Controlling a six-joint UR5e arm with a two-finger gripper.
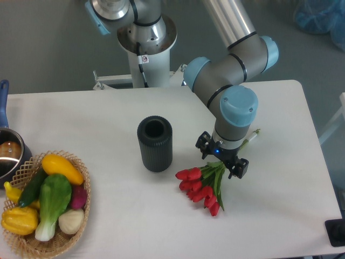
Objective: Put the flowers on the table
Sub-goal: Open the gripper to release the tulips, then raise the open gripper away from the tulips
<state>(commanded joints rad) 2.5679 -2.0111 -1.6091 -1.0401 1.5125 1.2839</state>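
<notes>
The flowers [202, 188], a bunch of red tulips with green stems, lie on the white table [108, 113] to the right of the dark cylinder [155, 143]. Their heads point to the lower left and a stem end sticks out at the upper right. My gripper [222, 156] points straight down over the stems, well above the leaves. Its black finger links stand spread to both sides of the stems, so it looks open. The fingertips show on both sides of the wrist.
A wicker basket [24, 245] with colourful vegetables stands at the front left corner. A dark pot [8, 156] with a blue handle sits at the left edge. The robot base [145, 48] stands behind the table's far edge.
</notes>
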